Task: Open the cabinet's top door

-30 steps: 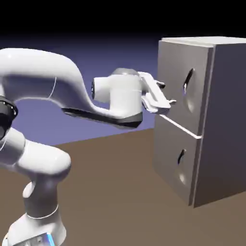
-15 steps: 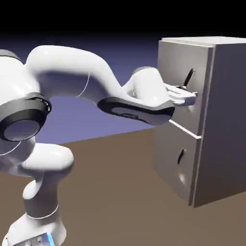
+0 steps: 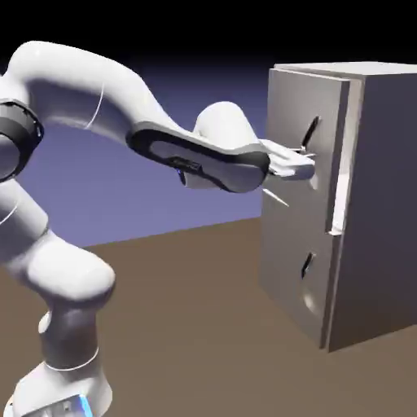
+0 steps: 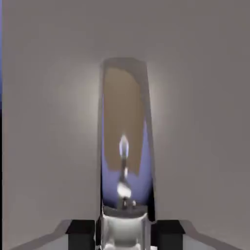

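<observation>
The grey cabinet [image 3: 375, 204] stands at the exterior view's right. Its top door [image 3: 287, 122] stands slightly ajar, with a pale gap along its edge nearest the cabinet's side. My gripper [image 3: 308, 167] is shut on the top door's long dark handle [image 3: 310, 133]. In the hand view the handle [image 4: 124, 141] is a shiny upright bar running up from between my grey fingertips [image 4: 80, 228], and the door's grey panel [image 4: 49, 122] fills the rest.
Below the top door is the shorter bottom door [image 3: 285, 269], closed, with its small dark handle [image 3: 307, 265]. The cabinet rests on the brown table [image 3: 195, 326]. My white arm [image 3: 195, 155] stretches across from the exterior view's left.
The hand moved to the top door's handle and the jaws closed on it. Since then the arm has shifted and the door has swung slightly out from the cabinet.
</observation>
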Motion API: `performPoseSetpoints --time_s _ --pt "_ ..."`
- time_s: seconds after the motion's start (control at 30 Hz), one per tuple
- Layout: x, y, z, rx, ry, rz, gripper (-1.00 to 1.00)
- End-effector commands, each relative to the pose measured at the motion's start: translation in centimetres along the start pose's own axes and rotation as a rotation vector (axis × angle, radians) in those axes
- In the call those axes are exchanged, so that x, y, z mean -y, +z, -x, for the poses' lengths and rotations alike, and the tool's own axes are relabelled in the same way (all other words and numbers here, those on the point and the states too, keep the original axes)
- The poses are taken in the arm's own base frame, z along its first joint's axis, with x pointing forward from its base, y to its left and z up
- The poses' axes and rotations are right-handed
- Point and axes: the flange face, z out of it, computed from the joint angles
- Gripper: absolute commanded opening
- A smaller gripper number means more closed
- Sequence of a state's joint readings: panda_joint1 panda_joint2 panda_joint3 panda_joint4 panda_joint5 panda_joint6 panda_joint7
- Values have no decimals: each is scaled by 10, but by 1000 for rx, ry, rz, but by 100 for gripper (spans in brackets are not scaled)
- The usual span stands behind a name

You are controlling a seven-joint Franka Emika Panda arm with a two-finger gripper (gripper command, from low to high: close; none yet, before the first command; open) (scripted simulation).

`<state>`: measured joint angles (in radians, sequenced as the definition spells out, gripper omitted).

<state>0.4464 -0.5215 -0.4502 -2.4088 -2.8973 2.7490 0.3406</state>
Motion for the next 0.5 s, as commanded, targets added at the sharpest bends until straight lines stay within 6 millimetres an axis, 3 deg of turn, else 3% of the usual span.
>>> performPoseSetpoints --time_s 0.0,0.1,0.47 --pt "0 -1 0 1 -2 0 -100" --pt "-2 -4 -2 11 -1 -12 -100" --pt "-26 -51 -26 147 -1 -148 -100"
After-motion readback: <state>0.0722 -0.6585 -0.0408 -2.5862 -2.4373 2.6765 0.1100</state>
